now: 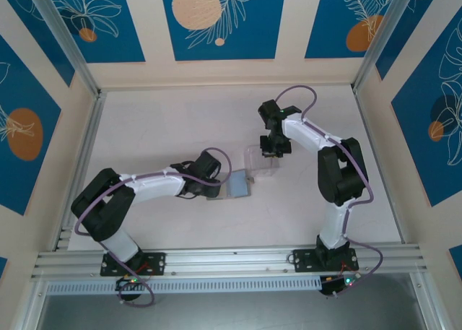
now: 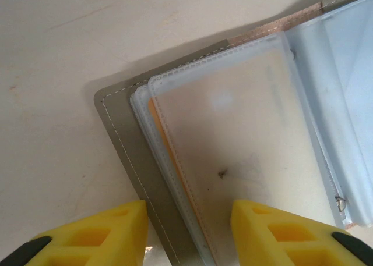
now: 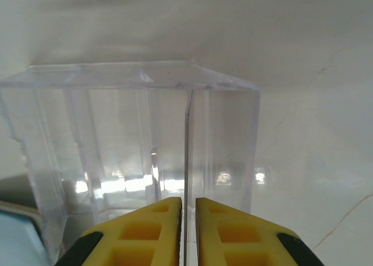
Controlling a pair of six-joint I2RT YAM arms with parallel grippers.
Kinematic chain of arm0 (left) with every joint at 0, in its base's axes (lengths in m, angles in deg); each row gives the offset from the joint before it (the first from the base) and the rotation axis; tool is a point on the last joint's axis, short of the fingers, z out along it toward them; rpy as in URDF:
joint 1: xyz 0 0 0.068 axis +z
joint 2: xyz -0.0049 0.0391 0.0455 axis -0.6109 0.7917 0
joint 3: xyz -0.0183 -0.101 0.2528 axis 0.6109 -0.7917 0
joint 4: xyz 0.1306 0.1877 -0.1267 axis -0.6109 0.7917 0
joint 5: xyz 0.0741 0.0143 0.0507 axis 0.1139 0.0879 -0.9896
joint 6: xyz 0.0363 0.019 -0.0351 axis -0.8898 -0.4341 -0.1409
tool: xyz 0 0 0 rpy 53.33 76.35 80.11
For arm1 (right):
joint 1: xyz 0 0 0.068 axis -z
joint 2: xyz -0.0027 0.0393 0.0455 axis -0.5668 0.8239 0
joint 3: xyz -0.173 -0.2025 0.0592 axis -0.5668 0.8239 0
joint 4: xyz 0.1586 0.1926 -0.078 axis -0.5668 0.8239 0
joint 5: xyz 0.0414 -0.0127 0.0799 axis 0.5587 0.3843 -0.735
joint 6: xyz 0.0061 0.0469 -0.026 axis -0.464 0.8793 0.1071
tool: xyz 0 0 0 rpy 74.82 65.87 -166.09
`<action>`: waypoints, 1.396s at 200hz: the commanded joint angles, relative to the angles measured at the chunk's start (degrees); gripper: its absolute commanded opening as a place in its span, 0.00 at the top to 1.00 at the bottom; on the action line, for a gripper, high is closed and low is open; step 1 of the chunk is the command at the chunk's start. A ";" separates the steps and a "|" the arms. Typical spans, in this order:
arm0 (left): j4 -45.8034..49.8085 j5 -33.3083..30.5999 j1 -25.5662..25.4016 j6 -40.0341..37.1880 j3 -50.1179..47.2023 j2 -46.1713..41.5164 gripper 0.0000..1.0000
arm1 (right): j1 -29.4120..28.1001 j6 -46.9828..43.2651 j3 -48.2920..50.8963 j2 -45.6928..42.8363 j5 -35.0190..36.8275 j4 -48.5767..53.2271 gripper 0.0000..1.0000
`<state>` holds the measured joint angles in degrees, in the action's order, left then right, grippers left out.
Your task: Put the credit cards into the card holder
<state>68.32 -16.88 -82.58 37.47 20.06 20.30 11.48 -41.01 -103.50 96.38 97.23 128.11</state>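
From above, the grey card holder [image 1: 239,183] lies in the middle of the table [image 1: 159,128], just right of the left gripper [image 1: 214,188]. The right gripper [image 1: 270,155] is at a clear box [image 1: 263,165].

Left wrist: the yellow fingers [image 2: 99,237] are spread apart. The holder is open, with an orange card [image 2: 160,126] inside.

Right wrist: the fingers [image 3: 145,231] are either side of a thin card standing in the box.

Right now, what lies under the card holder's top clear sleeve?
An orange card shows its edge under the sleeve; frosted plastic covers the rest. Beneath lies the grey card holder.

"What blocks the way around the card holder [image 1: 237,184]?"
"The clear box [image 1: 261,162] just beside its far right corner, the right arm [image 1: 312,135] above that, and the left arm [image 1: 153,184] at its left edge."
"And free worktop [image 1: 166,120]?"
"Beyond the holder, and in front of it."
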 commanded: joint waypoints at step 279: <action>9.28 4.58 3.75 -3.82 5.74 1.71 0.68 | -11.89 5.70 19.95 -9.32 -34.08 -32.56 1.00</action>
<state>77.11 -11.74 -79.22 35.46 25.70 20.63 0.68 -36.70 -84.31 85.48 65.08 99.85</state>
